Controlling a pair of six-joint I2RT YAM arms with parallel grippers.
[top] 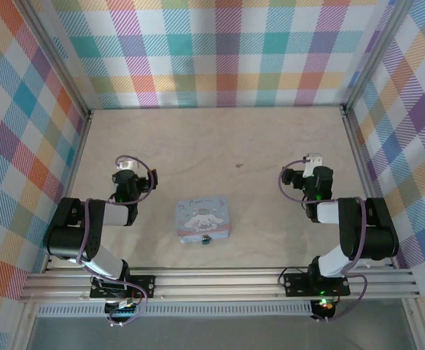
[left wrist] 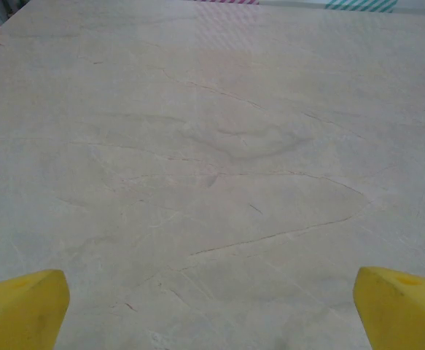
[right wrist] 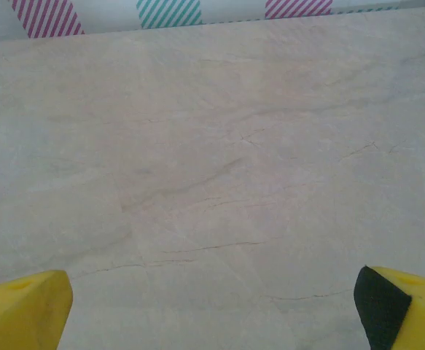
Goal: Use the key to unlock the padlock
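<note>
The tiny padlock (top: 205, 239), teal and dark, hangs at the near edge of a pale blue tin (top: 203, 216) with a white cartoon dog, in the middle of the table. The key is out of view. My left gripper (top: 127, 175) hovers to the left of the tin, well apart from it. In the left wrist view its yellow fingertips (left wrist: 22, 306) stand wide apart, so the left gripper (left wrist: 212, 310) is open over bare table. My right gripper (top: 311, 173) sits to the right of the tin and stands open (right wrist: 212, 310) too, with nothing between its yellow fingertips (right wrist: 26, 306).
The pale marbled table (top: 219, 146) is walled on three sides by plaid panels (top: 219, 51). An aluminium rail (top: 219, 281) carrying both arm bases runs along the near edge.
</note>
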